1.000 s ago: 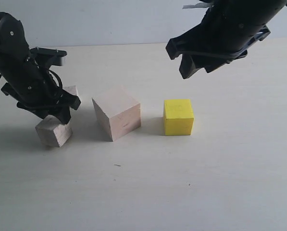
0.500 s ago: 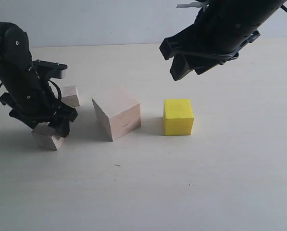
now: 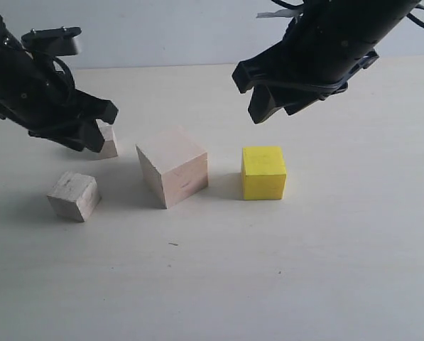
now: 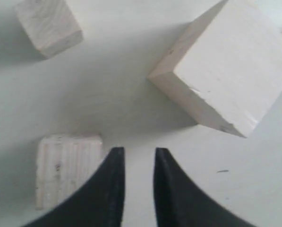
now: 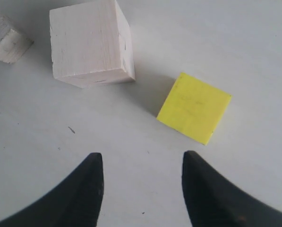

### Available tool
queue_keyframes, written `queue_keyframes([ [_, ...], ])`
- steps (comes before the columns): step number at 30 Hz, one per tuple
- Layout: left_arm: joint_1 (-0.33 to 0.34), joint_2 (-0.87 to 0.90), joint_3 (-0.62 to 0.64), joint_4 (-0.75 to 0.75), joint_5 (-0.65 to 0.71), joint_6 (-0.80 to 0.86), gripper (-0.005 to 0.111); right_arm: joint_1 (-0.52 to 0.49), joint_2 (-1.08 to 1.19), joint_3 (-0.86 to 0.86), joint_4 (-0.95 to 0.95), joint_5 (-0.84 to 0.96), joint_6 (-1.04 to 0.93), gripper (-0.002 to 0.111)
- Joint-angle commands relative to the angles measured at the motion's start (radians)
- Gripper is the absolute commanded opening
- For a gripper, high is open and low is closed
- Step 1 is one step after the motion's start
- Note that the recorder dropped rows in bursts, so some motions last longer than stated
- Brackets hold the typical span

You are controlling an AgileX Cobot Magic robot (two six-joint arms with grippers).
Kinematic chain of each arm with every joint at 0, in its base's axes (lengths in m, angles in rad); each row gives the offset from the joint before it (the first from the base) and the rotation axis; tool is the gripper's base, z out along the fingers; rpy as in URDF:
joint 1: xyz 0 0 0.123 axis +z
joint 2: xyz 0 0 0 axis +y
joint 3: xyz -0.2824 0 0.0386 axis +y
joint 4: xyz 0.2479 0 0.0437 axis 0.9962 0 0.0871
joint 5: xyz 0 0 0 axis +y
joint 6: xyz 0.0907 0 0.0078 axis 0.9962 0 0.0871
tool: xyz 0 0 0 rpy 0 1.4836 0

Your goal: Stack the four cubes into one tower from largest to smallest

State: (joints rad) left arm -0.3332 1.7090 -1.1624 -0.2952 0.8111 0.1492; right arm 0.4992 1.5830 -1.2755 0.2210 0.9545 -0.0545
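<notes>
We are logging 4 cubes, each resting singly on the pale table (image 3: 283,284) — none is stacked on another. The large pale wood cube (image 3: 172,167) is sitting near the middle, turned so that 1 vertical edge is facing the exterior camera. The yellow cube (image 3: 263,172) is sitting to its right in that view, near it but apart. The front small cube (image 3: 74,196) is lying to the left of the large cube, apart from it and turned at an angle. The rear small cube (image 3: 109,142) is sitting farther back, partly hidden behind the left gripper (image 3: 84,141), and we are not able to tell which of the 2 small cubes is the larger. The left gripper is hanging well above the front small cube, its jaws standing a narrow gap apart with nothing between them. In the left wrist view a small cube is showing just beside 1 finger (image 4: 110,189), outside the gap, and the 2 are not touching. The right gripper (image 3: 275,110) is hovering well above the table, over and slightly behind the yellow cube, touching nothing — its jaws are partly open and are empty. In the right wrist view the yellow cube and the large cube are lying beyond the fingertips, apart from each other.
</notes>
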Motion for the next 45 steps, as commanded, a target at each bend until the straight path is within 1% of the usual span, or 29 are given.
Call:
queue_keyframes([
  [1,0.002,0.012,-0.001,-0.144,-0.017,0.11,0.001,0.001,0.0,-0.008,0.005,-0.011,-0.005,0.05],
  [3,-0.008,0.044,-0.001,-0.148,-0.017,0.11,0.001,0.001,0.0,-0.008,0.005,-0.011,-0.005,0.05],
  [5,-0.032,0.114,-0.001,-0.15,-0.027,0.11,0.001,0.001,0.0,-0.008,0.005,-0.003,-0.005,0.05],
  [10,-0.069,0.194,-0.001,-0.179,-0.13,0.117,0.001,0.001,0.0,-0.008,-0.011,0.002,-0.005,0.05],
  [13,-0.076,0.23,-0.003,-0.187,-0.217,0.132,0.001,0.001,0.0,-0.008,-0.016,-0.002,-0.002,0.05],
  [14,-0.076,0.238,-0.013,-0.187,-0.226,0.132,0.001,0.001,0.0,-0.008,-0.016,-0.005,-0.002,0.05],
  [23,-0.076,0.324,-0.134,-0.194,-0.223,0.132,0.001,0.001,0.0,-0.008,-0.018,-0.007,-0.002,0.05],
  [27,-0.076,0.33,-0.154,-0.194,-0.221,0.132,0.001,0.001,0.0,-0.008,-0.022,-0.007,-0.002,0.05],
  [30,-0.076,0.33,-0.154,-0.194,-0.207,0.132,0.001,0.001,0.0,-0.008,-0.022,-0.007,-0.002,0.05],
  [34,-0.076,0.33,-0.154,-0.181,-0.155,0.126,0.001,0.001,0.0,-0.008,-0.022,-0.007,-0.002,0.05],
  [36,-0.076,0.328,-0.152,-0.155,-0.13,0.112,0.001,0.001,0.0,-0.008,-0.022,-0.007,-0.002,0.05],
  [41,-0.074,0.313,-0.102,-0.043,-0.105,0.049,0.001,0.001,0.0,-0.008,-0.022,-0.003,-0.002,0.05],
  [45,-0.072,0.289,-0.068,-0.042,-0.107,0.052,0.001,0.001,0.0,-0.008,-0.022,-0.003,-0.002,0.05],
])
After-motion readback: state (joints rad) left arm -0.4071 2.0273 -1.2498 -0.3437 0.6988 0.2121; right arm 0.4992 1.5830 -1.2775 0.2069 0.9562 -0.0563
